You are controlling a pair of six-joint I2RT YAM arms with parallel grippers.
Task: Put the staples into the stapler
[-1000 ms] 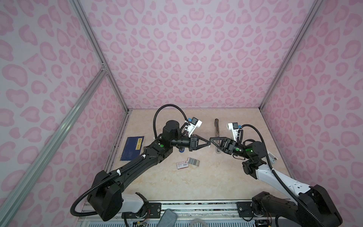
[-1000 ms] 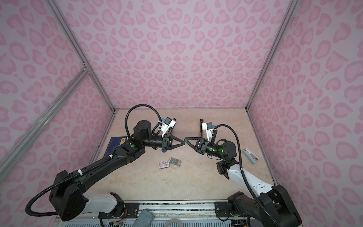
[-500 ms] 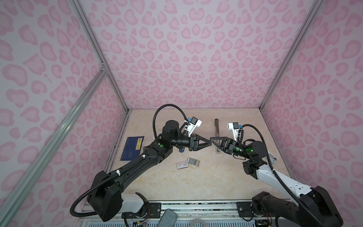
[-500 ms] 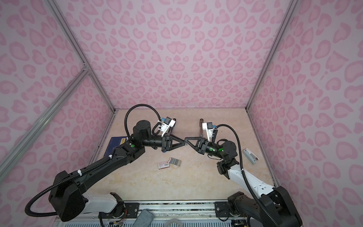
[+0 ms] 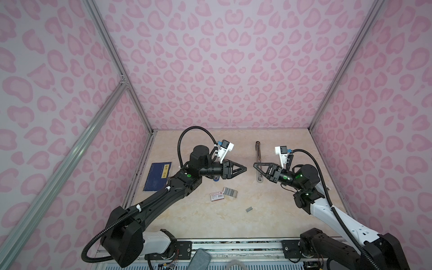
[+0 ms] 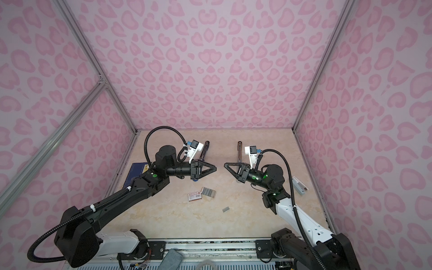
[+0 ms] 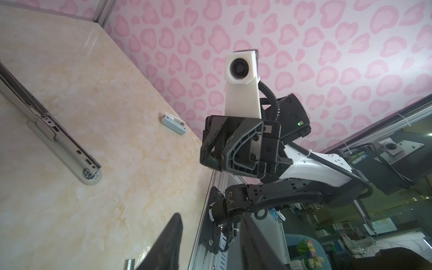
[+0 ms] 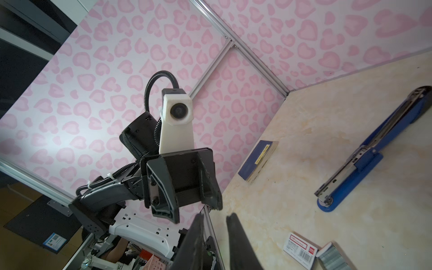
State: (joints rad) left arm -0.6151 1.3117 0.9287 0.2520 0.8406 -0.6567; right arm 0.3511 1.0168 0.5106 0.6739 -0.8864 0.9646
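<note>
1. left gripper (image 5: 245, 167): hangs above the beige marble-patterned table (image 5: 205, 224), left of centre, tip pointing right. Its fingers (image 7: 171, 243) stand moderately wide apart, and we see nothing between them.
2. right gripper (image 5: 254, 165): hangs right of centre, tip pointing left, close to the left gripper's tip but apart from it. Its fingers (image 8: 238, 240) leave only a narrow gap, and we see nothing in it.
3. tray of thin grey metallic staples (image 5: 230, 192): lies flat on the table near the centre, on the near side of both grippers. It sits just right of the small white box with a red label (image 5: 217, 196). We cannot tell whether the two touch.
4. short loose grey staple strip (image 5: 249, 209): lies alone on the table, nearer than the tray and to its right.
5. long grey metal stapler (image 5: 258, 154): lies opened flat, right of centre, running far to near.
6. blue stapler (image 8: 367, 163): lies opened, left of centre, largely hidden under the left arm in both top views.
7. dark blue booklet (image 5: 157, 176): lies flat at the table's left edge.
8. small white oblong object (image 6: 300, 185): lies at the right edge.
</note>
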